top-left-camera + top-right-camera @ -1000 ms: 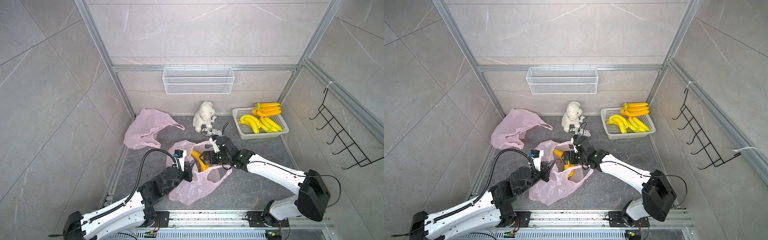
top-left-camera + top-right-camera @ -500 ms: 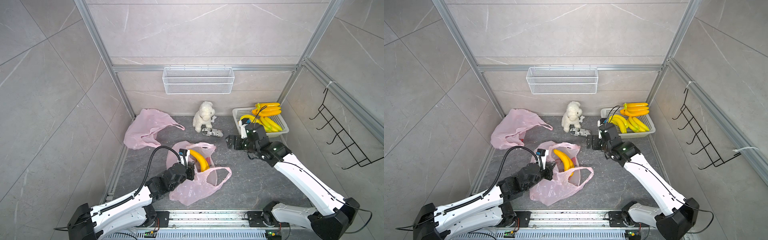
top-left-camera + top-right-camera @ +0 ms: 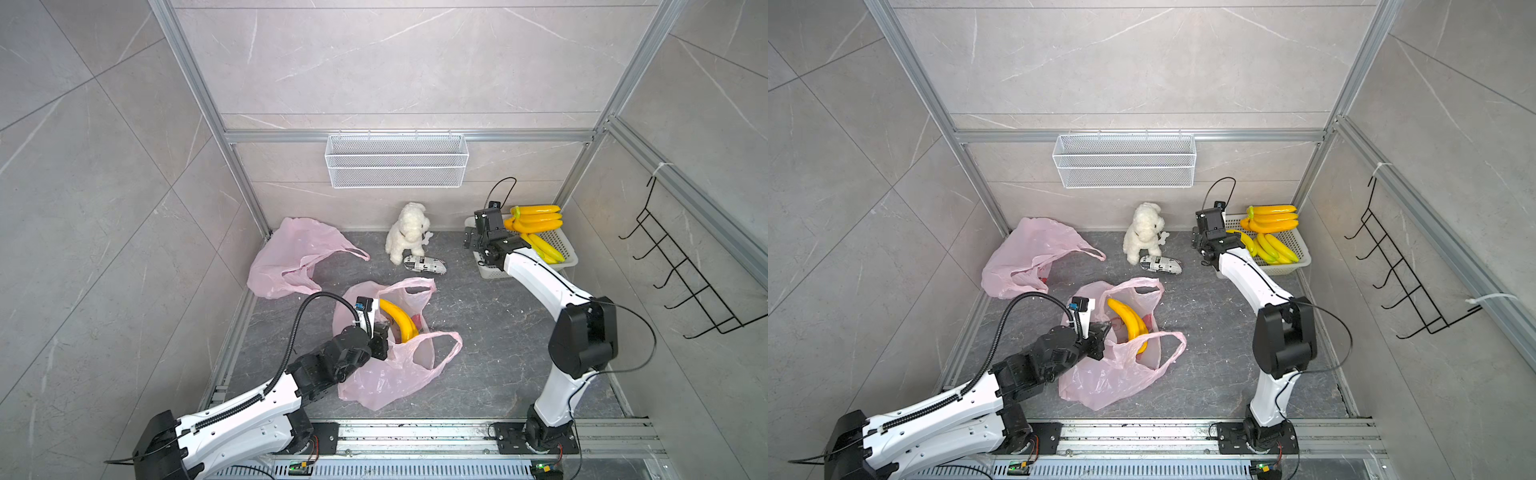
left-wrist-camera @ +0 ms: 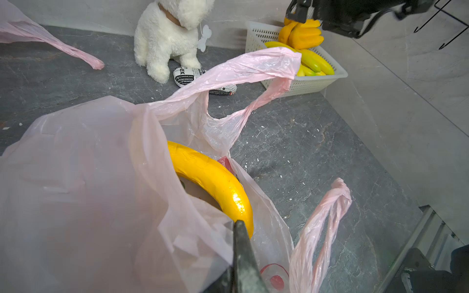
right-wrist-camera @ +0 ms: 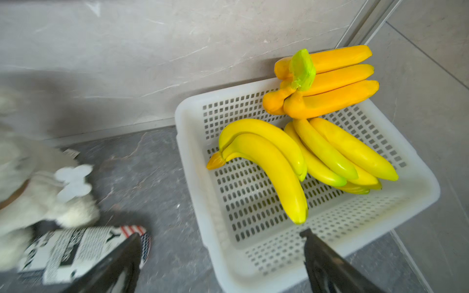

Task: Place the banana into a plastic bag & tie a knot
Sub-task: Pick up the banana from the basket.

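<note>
My left hand [image 3: 381, 335] is clamped on the rim of the pink bag [image 3: 386, 378], the banana [image 3: 400, 319] lying inside just ahead of it. My right hand [image 5: 220, 234], fingers apart, hangs over the edge of the white basket [image 5: 189, 157], more bananas [image 5: 274, 157] in it; bare counter [image 3: 478, 332] lies between my hands.

A white plush dog [image 3: 407, 232] is seated by the back wall of the grey desk [image 3: 498, 332], with a newsprint-patterned pouch [image 3: 424, 264] laid just in front of it. An orange banana bunch [image 3: 536, 218] and yellow bananas [image 3: 544, 249] are held in a white perforated basket [image 3: 568, 261] in the right rear corner. A crumpled spare pink bag [image 3: 291, 257] is seen at the left rear. A wire mesh basket [image 3: 397, 166] and a black hook rack [image 3: 685, 266] are hung on the walls.
</note>
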Action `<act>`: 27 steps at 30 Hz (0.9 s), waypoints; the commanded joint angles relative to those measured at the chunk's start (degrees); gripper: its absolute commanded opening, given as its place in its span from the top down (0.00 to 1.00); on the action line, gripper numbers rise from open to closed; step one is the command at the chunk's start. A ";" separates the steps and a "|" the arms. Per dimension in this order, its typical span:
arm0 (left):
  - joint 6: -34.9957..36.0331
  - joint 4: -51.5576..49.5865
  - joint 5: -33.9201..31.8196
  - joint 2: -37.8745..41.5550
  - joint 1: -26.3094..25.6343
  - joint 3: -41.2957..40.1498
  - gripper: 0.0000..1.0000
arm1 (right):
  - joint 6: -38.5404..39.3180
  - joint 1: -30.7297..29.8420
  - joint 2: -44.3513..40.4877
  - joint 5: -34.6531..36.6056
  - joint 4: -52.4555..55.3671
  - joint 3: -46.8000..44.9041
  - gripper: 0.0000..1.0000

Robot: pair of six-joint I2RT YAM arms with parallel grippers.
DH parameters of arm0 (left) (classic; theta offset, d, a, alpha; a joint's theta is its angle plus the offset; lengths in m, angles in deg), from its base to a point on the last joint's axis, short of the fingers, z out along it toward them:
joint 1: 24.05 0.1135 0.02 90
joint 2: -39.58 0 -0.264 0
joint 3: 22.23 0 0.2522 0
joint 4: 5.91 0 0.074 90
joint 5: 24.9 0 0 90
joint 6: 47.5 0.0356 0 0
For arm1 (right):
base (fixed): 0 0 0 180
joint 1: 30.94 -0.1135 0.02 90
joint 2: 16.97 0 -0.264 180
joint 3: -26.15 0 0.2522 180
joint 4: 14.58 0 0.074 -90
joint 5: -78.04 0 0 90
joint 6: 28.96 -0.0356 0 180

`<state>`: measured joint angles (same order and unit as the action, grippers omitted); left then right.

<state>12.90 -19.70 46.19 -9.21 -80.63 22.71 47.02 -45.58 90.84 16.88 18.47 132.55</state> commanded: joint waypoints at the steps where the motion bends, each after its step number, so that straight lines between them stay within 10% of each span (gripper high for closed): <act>1: 0.33 0.25 0.75 1.81 0.31 -0.64 1.00 | 1.72 3.12 4.12 2.79 -7.40 4.72 0.00; 21: 0.47 1.77 1.16 0.46 0.43 -3.09 1.00 | 1.88 14.74 18.09 -5.80 -28.06 7.62 0.07; 27: 0.25 1.86 1.24 -0.31 0.56 -3.45 1.00 | 3.44 15.60 23.10 -7.14 -25.89 14.06 0.23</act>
<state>12.90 -19.57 47.24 -9.34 -80.50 19.89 49.73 -29.99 111.39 11.48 -7.08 142.82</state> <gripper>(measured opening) 0.056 0.788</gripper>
